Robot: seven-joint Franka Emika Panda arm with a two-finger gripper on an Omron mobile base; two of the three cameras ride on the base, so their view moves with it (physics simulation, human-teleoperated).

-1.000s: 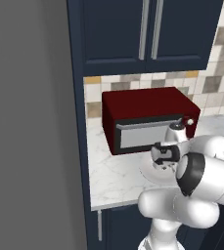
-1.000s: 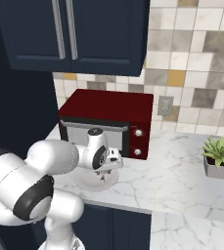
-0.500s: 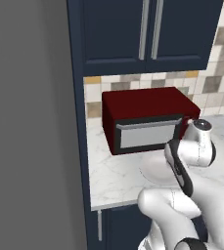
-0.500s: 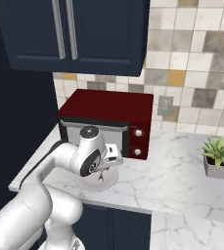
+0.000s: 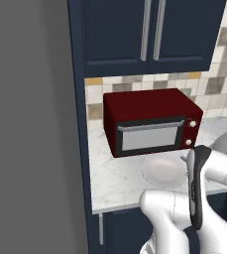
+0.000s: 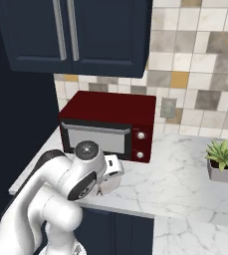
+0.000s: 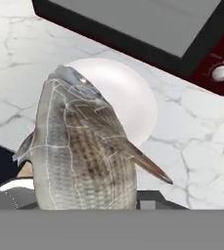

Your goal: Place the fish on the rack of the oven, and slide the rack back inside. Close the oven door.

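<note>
Lifting clear of the counter, the fish [image 7: 84,146] is seen held between widely set jaws, its grey, scaled body standing up in the middle of the hand view, head toward 12 o'clock and one fin jutting out toward 4 o'clock. The white plate [image 7: 128,93] is left bare behind it, up at about 1 o'clock from the fish, on the marbled counter [image 7: 15,58]. A second ago the gripper was down at the plate in front of the red microwave [image 5: 149,121]; now the arm has been swung up and back, and in the left base view the plate [image 5: 164,171] is uncovered at 6 o'clock from the microwave, with the white wrist drawn off to its 3 o'clock. In the right base view the gripper [image 6: 111,173] is carried just off the counter edge [image 6: 135,206], at 7 o'clock from the microwave [image 6: 108,124].

So the pick can be judged done: the fish is off the plate and in the grip, apparently secure, though only the lower body is pinched and the fingertips are hidden behind it. What remains is everything else: the transfer to the oven, the placing on the rack, the slide-in and the door. A long carry is called for, and a slip from that low pinch is the thing to be watched.
</note>
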